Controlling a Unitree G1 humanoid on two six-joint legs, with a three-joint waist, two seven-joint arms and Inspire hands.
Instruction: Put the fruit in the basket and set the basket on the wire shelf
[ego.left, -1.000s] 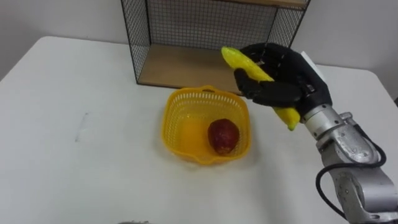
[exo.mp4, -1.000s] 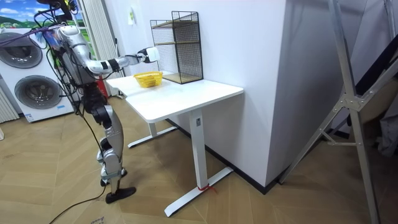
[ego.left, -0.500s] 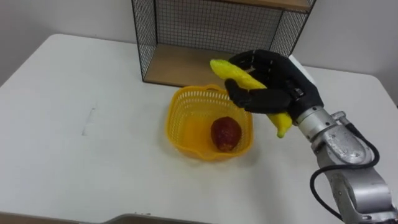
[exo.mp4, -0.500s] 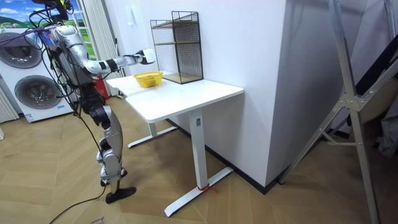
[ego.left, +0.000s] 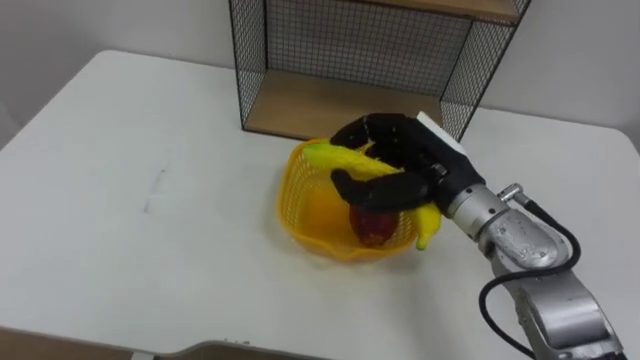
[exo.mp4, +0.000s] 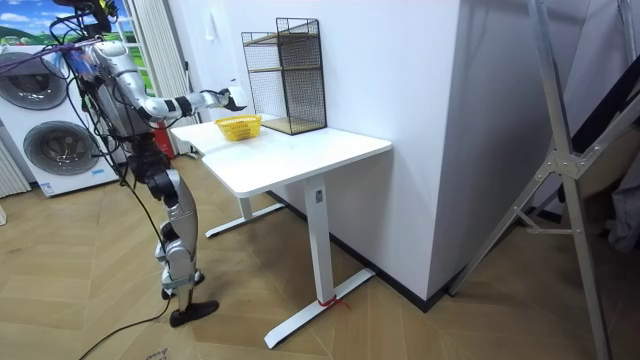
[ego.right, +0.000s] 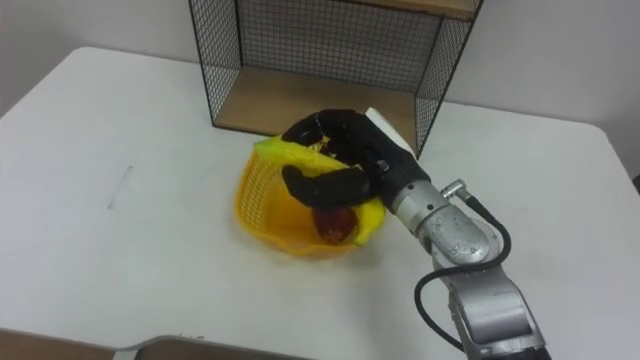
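In the room view the robot stands at the end of the worktop (ego.left: 110, 220) on the room view's left, with a washing machine (exo.mp4: 45, 140) behind it and its right arm stretched out over the surface. The yellow basket (ego.left: 296, 205) sits near the middle of the worktop, just in front of the wire shelf (ego.left: 300, 105) at the far edge. A red fruit (ego.left: 372, 228) lies inside the basket, toward its right side. The right hand (ego.left: 400, 168) is low over the basket, its dark fingers and thumb curled round a banana (ego.left: 322, 156). The banana's left end is over the far-left rim and its other end pokes out past the right rim. I cannot tell whether it touches the basket.
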